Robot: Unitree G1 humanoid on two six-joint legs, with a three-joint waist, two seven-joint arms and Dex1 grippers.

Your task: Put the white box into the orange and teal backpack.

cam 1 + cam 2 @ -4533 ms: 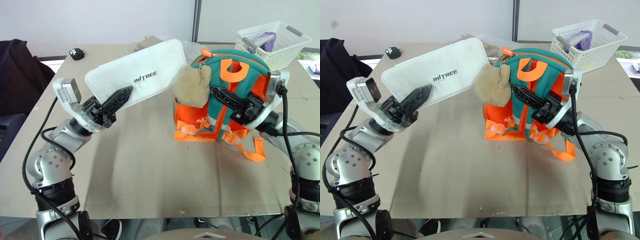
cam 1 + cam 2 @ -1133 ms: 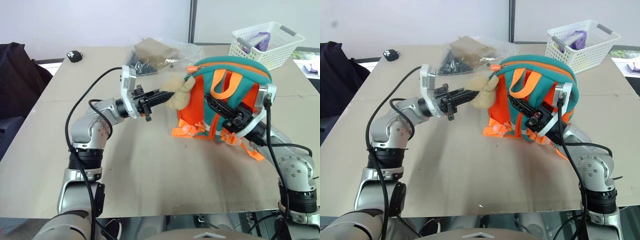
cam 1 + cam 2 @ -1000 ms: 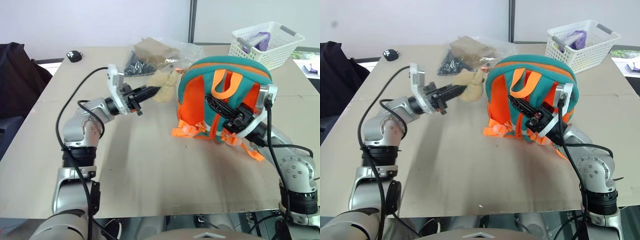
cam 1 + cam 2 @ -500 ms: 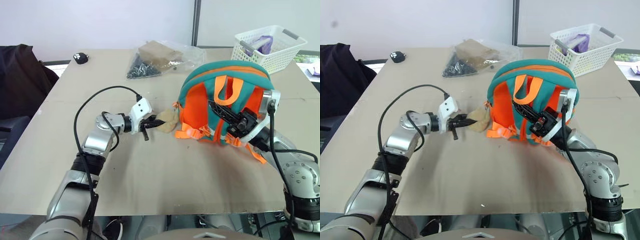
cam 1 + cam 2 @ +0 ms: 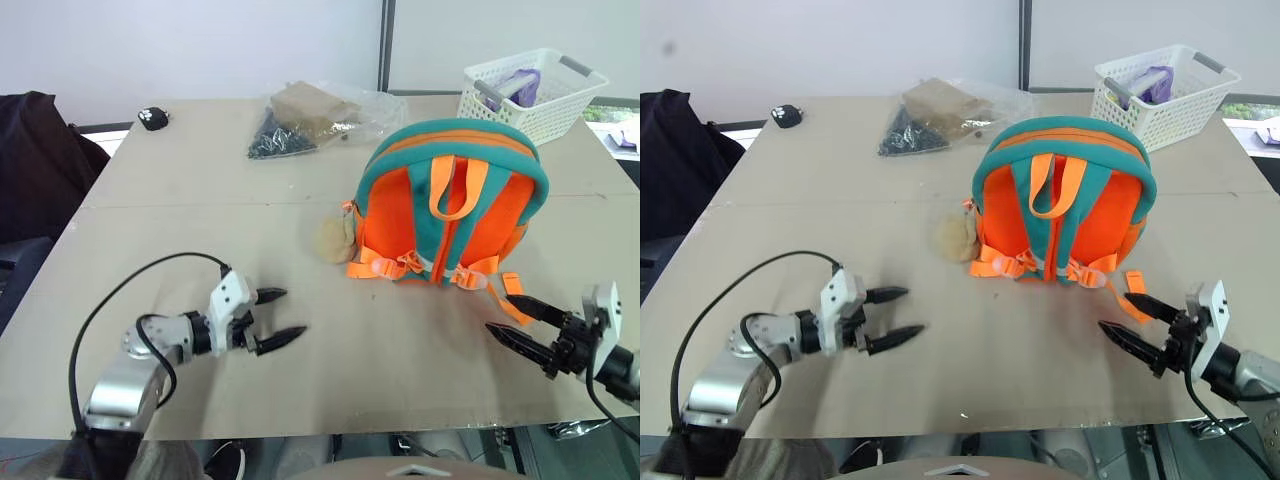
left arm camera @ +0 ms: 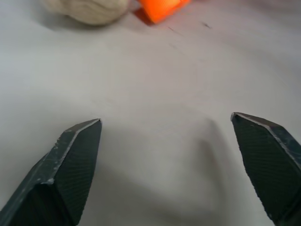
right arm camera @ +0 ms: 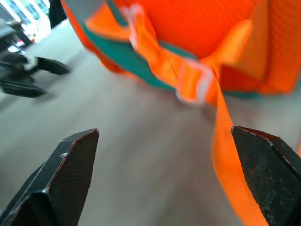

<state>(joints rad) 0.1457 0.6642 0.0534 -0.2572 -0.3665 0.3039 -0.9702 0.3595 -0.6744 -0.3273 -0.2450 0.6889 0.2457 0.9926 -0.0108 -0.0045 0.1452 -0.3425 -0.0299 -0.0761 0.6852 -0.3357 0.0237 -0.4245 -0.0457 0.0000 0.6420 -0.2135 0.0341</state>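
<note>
The orange and teal backpack (image 5: 447, 207) is seen standing upright on the table (image 5: 150, 220), straps toward the camera, with its tan plush toy (image 5: 334, 240) resting at its left base. The white box is probably inside it, though this cannot be confirmed. Both the left gripper (image 5: 278, 318) and the right gripper (image 5: 517, 318) are held near the table's front edge, fingers spread wide, nothing grasped.

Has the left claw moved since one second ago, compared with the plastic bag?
Yes. The left claw has come away from the plastic bag and the plush toy, toward the table's near edge, now open.
</note>
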